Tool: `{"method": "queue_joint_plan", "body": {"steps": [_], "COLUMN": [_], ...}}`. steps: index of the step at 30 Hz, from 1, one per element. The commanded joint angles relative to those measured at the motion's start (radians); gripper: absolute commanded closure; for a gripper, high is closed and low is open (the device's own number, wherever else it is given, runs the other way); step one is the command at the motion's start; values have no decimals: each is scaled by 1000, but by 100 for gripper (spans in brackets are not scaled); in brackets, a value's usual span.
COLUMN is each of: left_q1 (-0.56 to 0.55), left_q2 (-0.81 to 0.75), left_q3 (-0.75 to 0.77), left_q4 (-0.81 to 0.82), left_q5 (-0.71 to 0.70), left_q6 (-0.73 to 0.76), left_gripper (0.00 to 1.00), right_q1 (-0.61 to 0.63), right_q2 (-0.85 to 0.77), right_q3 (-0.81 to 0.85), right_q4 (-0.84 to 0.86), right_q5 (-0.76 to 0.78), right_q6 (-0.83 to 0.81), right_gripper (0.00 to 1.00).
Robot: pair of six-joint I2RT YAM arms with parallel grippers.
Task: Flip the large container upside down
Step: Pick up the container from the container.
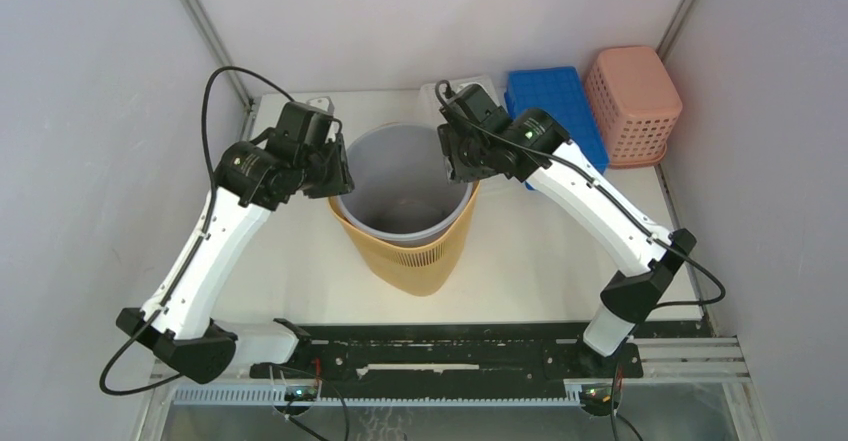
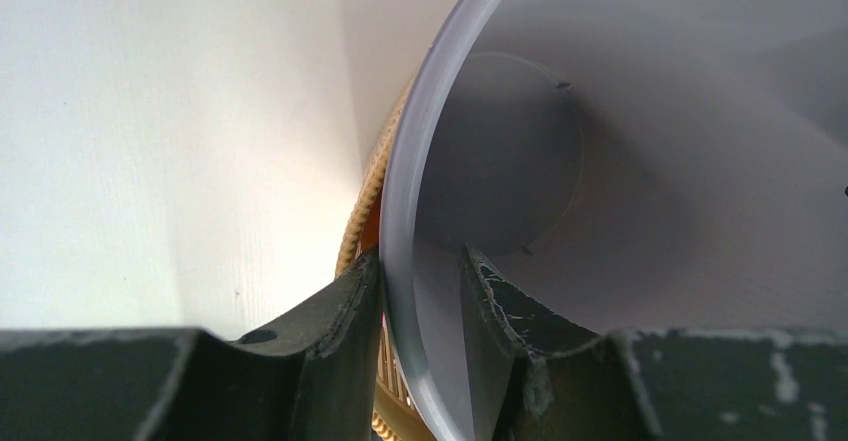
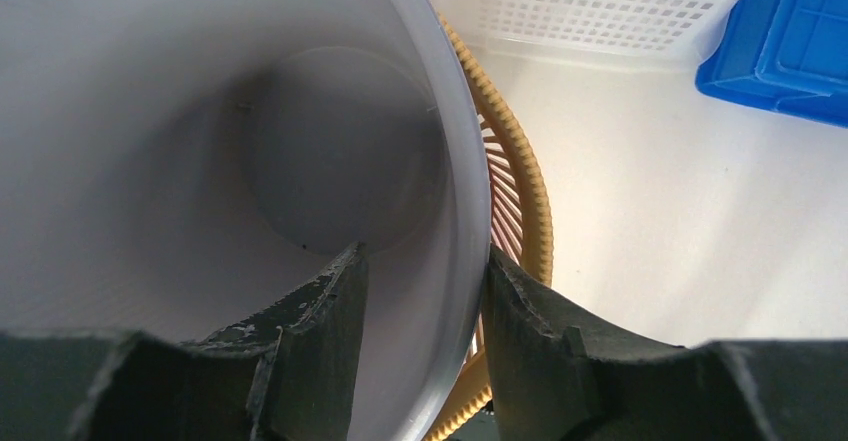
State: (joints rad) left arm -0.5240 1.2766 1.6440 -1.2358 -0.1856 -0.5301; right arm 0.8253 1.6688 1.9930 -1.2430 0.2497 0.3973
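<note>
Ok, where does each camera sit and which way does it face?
Top external: above, behind the bases, facing down; both arms show, left claw and right claw at the rim of the large container.
Left wrist: on that wrist, facing into the container; its fingers straddle the rim.
Right wrist: likewise from the opposite side; blue crate beyond.
Shared: both wrist views see the container's grey floor.

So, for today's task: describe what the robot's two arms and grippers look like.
The left arm and right arm match: white link shells, black joints and bases. A thin black cable loops beside each. A small green light shows on the right one. The left gripper and right gripper are black; their fingers are wedge-shaped, scuffed at the edges.
</note>
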Motion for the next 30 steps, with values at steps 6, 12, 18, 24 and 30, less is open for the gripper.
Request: {"method": "queue_joint_plan", "body": {"steps": [6, 12, 18, 24, 30], "left_q1": [-14, -18, -18, -18, -17], "left_q2": [22, 38, 32, 37, 59], "left_q3": [-11, -1, 79, 223, 376], "left_q4": [9, 20, 44, 47, 36], "left_q5": [-35, -33, -23, 4, 27], "left_q6": [33, 33, 27, 41, 52], "left_gripper": [82, 95, 100, 100, 99], "right_q1": [15, 14, 9, 14, 21], "right_q2": [45, 81, 94, 85, 14], "right_q3": [55, 91, 174, 300, 306], "right_q4": [-57, -70, -67, -57, 19], "right_q5": [7, -13, -19, -15, -2], "right_q6": [29, 28, 22, 7, -5], "right_gripper": [56, 82, 100, 100, 100]}}
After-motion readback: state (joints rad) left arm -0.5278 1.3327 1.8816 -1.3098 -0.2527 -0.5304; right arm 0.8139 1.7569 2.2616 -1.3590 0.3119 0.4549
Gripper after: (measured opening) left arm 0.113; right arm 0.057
